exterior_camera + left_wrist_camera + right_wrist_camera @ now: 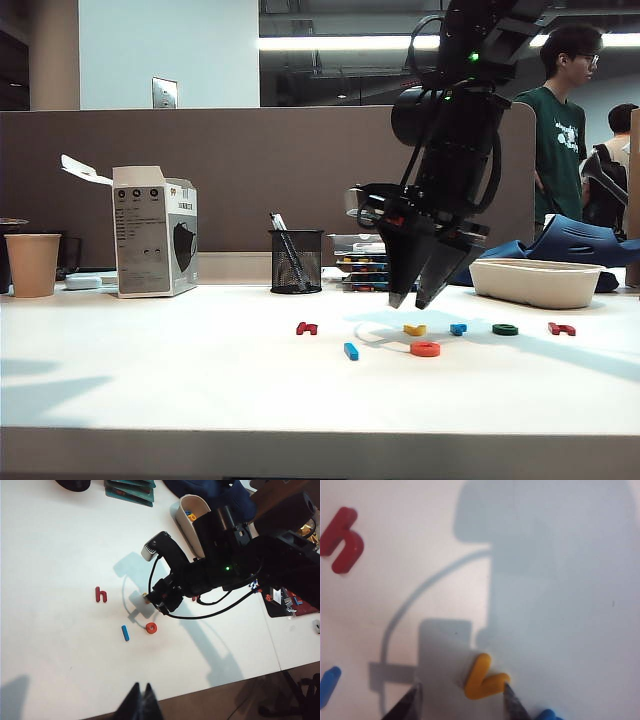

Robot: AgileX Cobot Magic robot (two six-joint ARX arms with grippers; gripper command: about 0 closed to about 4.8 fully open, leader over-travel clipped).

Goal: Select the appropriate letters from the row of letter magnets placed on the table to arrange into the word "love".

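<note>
The letter magnets lie in a loose row on the white table (150, 370). From left to right they are a dark red h (306, 328), a blue bar (351, 351), a yellow V (414, 329) with an orange ring (425, 348) in front of it, a light blue letter (458, 328), a green letter (505, 329) and a dark red letter (561, 328). My right gripper (412, 300) hangs open just above the yellow V (484, 678), which lies between its fingertips (512, 702), close to one of them. My left gripper (141, 692) is shut and empty over the table's front edge, away from the blue bar (125, 633) and the orange ring (151, 628).
A paper cup (32, 264) and an open carton (155, 243) stand at the back left. A mesh pen holder (296, 260) stands at the back middle and a white tray (536, 281) at the back right. A person (565, 120) stands behind the partition.
</note>
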